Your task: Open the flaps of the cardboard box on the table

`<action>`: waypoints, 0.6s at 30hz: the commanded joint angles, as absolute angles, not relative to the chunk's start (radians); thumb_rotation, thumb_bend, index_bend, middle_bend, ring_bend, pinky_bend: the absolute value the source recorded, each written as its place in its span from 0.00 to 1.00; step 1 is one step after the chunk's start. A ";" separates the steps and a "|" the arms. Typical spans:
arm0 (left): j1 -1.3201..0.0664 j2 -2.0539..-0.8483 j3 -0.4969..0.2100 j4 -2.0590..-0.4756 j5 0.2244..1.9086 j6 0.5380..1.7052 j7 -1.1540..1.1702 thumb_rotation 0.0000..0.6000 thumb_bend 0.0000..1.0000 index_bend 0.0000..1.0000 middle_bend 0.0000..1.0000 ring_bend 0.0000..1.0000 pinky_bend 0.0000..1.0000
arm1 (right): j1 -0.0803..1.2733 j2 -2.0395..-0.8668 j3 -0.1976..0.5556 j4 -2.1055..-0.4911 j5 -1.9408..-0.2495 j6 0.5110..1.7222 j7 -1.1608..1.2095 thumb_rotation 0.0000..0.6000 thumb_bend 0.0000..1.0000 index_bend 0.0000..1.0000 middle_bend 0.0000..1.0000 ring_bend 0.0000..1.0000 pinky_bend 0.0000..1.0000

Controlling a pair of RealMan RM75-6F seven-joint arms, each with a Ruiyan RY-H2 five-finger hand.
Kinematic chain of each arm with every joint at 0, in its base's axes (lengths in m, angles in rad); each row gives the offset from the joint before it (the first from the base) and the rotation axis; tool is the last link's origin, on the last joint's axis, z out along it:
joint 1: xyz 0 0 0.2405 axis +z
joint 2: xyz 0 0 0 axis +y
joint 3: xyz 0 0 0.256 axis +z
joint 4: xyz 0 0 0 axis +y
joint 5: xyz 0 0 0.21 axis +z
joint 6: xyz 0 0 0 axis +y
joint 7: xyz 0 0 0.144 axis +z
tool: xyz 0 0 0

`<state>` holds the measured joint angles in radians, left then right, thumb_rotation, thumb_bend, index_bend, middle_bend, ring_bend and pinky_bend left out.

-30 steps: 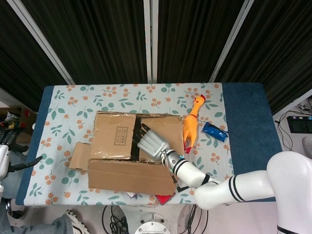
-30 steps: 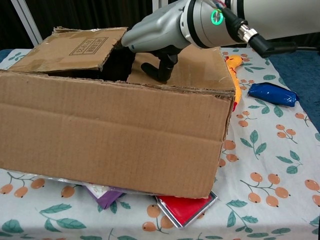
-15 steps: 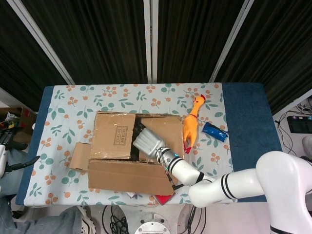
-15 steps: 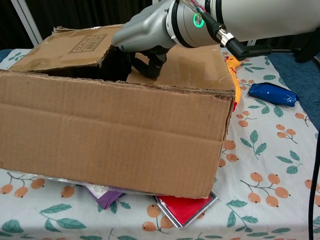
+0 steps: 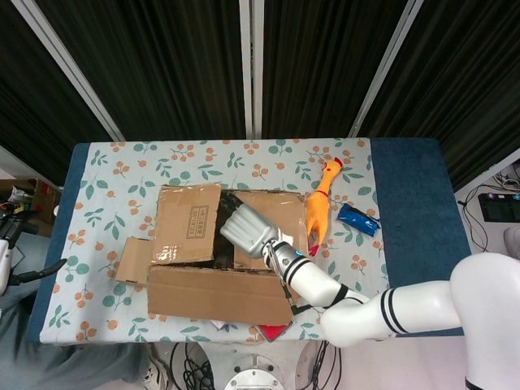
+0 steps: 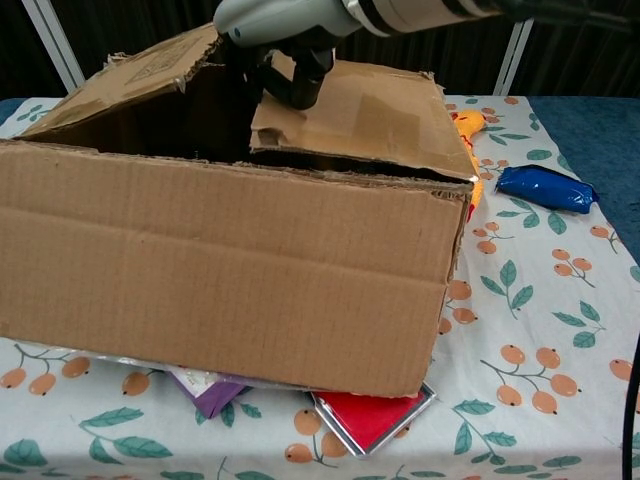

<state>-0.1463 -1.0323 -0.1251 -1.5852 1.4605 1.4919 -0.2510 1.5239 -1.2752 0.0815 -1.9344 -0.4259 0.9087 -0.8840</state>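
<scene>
Nearest the chest camera, the cardboard box (image 6: 230,270) fills the lower and middle frame, its long front wall running left to right across the picture, with a red packet (image 6: 372,415) and a purple one (image 6: 205,388) poking out from under its bottom edge. Above that wall the top is partly open: the right top flap (image 6: 370,110) is tilted, its inner edge raised, and the left top flap (image 6: 130,75) slopes up toward the middle. The right hand (image 6: 285,30) sits at the upper centre of this frame, right over the gap between the two flaps, its dark fingers (image 6: 300,85) curled down around the inner edge of the right top flap; it seems to hook or pinch that edge, though how firm the hold is I cannot tell. In the head view the right hand (image 5: 246,230) lies mid-frame, so the flap's hinge line lies to its right, and the lift would probably have to swing that way, toward the orange rubber chicken (image 5: 318,210) just beside the box. A blue packet (image 5: 358,219) lies further right. Only the left hand (image 5: 6,264) at the far left edge shows, well apart from the box, its fingers too small to judge. Everything rests on a floral tablecloth (image 5: 114,175), with dark curtains (image 5: 162,65) behind.
</scene>
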 commanded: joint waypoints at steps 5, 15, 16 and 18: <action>-0.156 -1.009 -0.136 -1.637 1.465 1.490 -0.244 0.56 0.00 0.21 0.22 0.21 0.25 | 1.503 -1.135 0.110 -2.063 -0.446 0.935 -0.838 1.00 0.79 0.57 0.42 0.00 0.00; -0.163 -0.997 -0.132 -1.698 1.484 1.492 -0.183 0.57 0.00 0.21 0.22 0.21 0.25 | 1.369 -0.917 0.127 -2.209 -0.599 0.937 -0.681 1.00 0.78 0.57 0.42 0.00 0.00; -0.165 -0.997 -0.132 -1.703 1.485 1.492 -0.178 0.56 0.00 0.21 0.22 0.21 0.25 | 1.354 -0.896 0.128 -2.217 -0.616 0.932 -0.663 1.00 0.78 0.57 0.42 0.00 0.00; -0.169 -0.996 -0.135 -1.714 1.487 1.491 -0.167 0.56 0.00 0.21 0.22 0.21 0.25 | 1.321 -0.848 0.128 -2.232 -0.650 0.916 -0.627 1.00 0.78 0.56 0.41 0.00 0.00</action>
<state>-0.1664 -0.9968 -0.1334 -1.7094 1.4852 1.4913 -0.1713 1.3600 -0.8943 0.1237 -2.2060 -0.6099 0.9316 -0.6683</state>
